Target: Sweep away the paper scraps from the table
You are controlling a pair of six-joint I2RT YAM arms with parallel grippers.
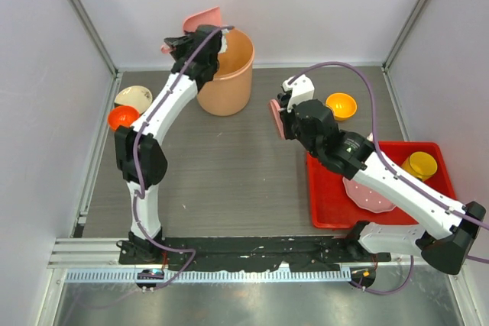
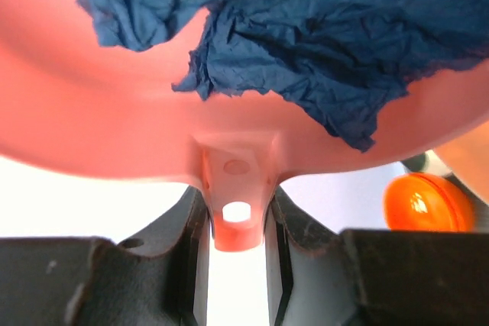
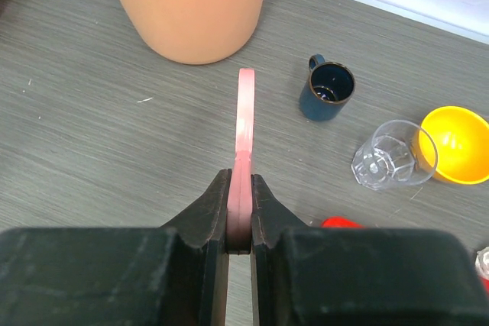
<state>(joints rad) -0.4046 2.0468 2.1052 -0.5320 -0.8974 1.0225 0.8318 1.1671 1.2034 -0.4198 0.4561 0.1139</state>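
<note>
1. Top view: the pink dustpan [image 1: 202,17] is held by the left claw [image 1: 183,42] over the far rim of the tall orange bin [image 1: 228,74], at the back of the bench [image 1: 229,173]. If it is tipped while off-centre, scraps could be shed behind the bin rather than into it. No scraps can be made out on the bench here.
2. Left wrist view: the left claw is closed partway onto the dustpan's narrow handle tab [image 2: 235,215]. The paper scraps [image 2: 321,59], crumpled and blue, lie in the pan. With so small a hold, the pan could swivel or slip when tilted. The crumpled paper could also cling and stay in the pan.
3. Right wrist view: a thin pink sweeper [image 3: 245,112] is clamped tightly, edge-on, in the right claw [image 3: 240,211] over the bench near the bin. A dark mug [image 3: 328,91] and a clear cup [image 3: 393,156] stand near to its right, and either could be knocked over by a wide stroke.
</note>
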